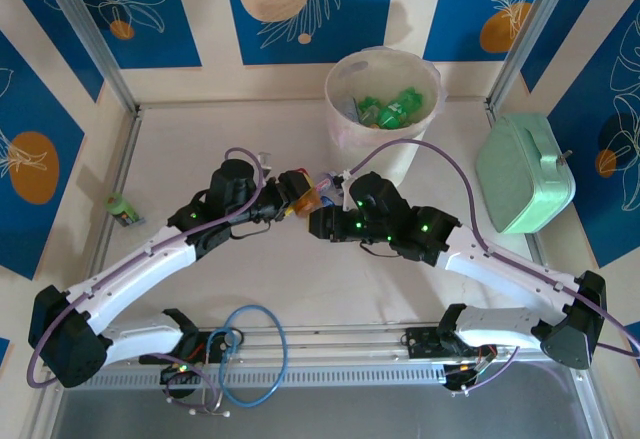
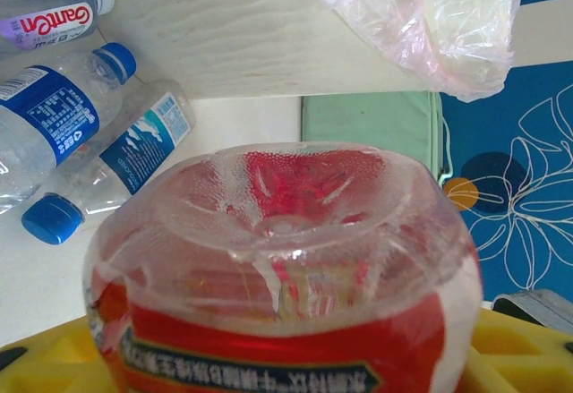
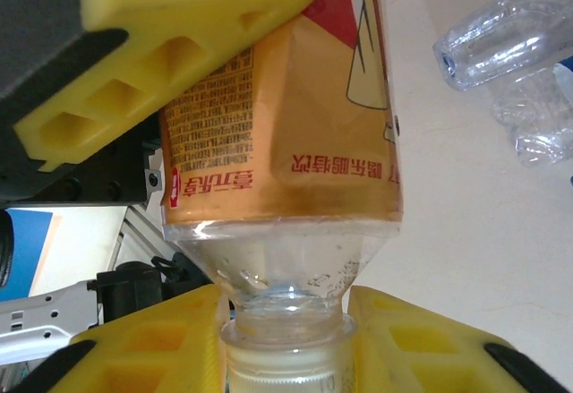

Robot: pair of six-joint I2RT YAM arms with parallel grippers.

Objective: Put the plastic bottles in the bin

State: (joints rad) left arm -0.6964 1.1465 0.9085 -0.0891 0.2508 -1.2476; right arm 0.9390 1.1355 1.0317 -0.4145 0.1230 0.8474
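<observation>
From above, both bent arms meet over the tabletop (image 1: 200, 139), on the near side of the tall pale round bin (image 1: 342, 124). Left wrist: left tool (image 2: 286, 362) clamps the body of an orange-labelled clear plastic bottle (image 2: 286, 232). Right wrist: right tool (image 3: 286, 348) pinches its neck.

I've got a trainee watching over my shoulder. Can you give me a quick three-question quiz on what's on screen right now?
1. True or false: the bin has green bottles in it.
2. Pick one: the right gripper grips which part of the orange-labelled bottle? A) its base B) its neck C) the middle of its label
3. Short answer: on which arm's side of the table does the single green bottle lie?

Key: 1 true; 2 B; 3 the left.
</observation>
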